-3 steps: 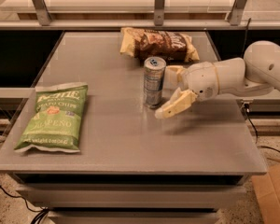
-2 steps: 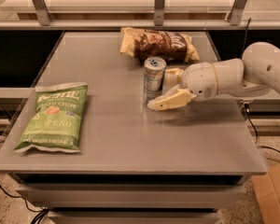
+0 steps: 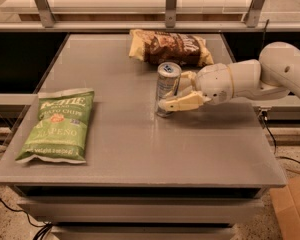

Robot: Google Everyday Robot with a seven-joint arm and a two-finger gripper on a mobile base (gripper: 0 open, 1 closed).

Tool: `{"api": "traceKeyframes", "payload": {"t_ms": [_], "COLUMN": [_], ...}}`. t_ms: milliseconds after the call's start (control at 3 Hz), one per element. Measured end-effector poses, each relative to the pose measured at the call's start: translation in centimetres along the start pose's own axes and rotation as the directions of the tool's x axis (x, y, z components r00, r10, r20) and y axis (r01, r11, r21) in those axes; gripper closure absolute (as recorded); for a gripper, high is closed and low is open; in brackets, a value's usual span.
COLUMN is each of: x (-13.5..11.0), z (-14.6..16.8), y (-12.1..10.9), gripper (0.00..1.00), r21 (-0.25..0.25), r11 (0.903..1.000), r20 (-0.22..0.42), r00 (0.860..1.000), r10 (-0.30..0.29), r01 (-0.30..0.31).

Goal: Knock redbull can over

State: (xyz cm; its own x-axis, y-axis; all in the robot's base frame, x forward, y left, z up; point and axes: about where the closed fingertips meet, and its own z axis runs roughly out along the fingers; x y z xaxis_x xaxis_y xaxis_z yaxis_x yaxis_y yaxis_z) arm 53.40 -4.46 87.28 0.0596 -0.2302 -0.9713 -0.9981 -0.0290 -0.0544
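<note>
The redbull can point(image 3: 166, 86) stands upright near the middle of the grey table point(image 3: 140, 149), slim and silver-blue with a silver top and blue tab. My gripper point(image 3: 175, 90) comes in from the right on a white arm point(image 3: 250, 76) and sits right beside the can. Its fingers are closed around the can. The front finger point(image 3: 182, 102) lies low, with its tip across the can's lower front. The rear finger point(image 3: 188, 76) is behind the can's right edge. The can is held.
A green Kettle chip bag point(image 3: 60, 125) lies flat at the front left. A brown and yellow chip bag point(image 3: 170, 48) lies at the back, just behind the can. A railing point(image 3: 170, 26) runs along the far edge. A cardboard box point(image 3: 292, 206) sits on the floor at the right.
The front finger has swung left, from right of the can to against its lower front. The can still stands upright in the same spot.
</note>
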Motion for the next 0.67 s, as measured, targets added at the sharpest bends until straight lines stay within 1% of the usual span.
{"api": "traceKeyframes", "payload": {"t_ms": [333,667], "x": [-0.53,-1.34], "z": [-0.34,-0.55], "y": [-0.60,-0.92], "gripper": [1.00,1.00], "r21": [0.006,0.002], "r11": [0.9990,0.9920], "r20": [-0.061,-0.182], "r00": [0.997,0.975], "r10": [-0.044,-0.124], "r01": [0.045,0.127]}}
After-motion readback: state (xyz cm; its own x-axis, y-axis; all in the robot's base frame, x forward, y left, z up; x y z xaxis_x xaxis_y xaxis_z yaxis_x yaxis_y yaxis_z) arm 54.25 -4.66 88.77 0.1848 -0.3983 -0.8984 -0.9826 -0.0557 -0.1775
